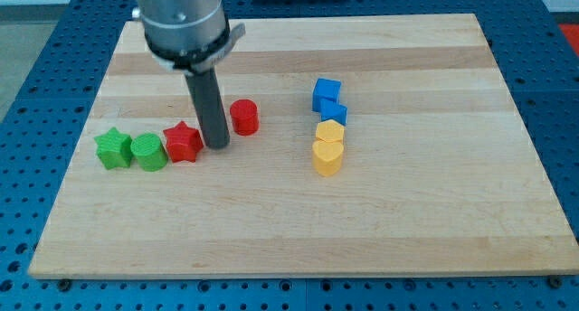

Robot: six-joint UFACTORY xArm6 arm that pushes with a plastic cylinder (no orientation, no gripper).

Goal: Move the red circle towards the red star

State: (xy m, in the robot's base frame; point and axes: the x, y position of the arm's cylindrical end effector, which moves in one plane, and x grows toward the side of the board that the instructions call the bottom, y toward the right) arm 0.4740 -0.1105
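The red circle point(244, 117) stands on the wooden board, a little left of the middle. The red star point(183, 141) lies to its lower left. My tip point(217, 146) is down on the board between the two, just right of the red star and just lower left of the red circle. The dark rod rises from it to the arm's grey head at the view's top left.
A green circle point(148, 152) and a green star point(113, 149) sit in a row left of the red star. Two blue blocks point(327, 99) and two yellow blocks point(328, 146) form a column right of the middle. The wooden board point(434, 202) lies on a blue perforated table.
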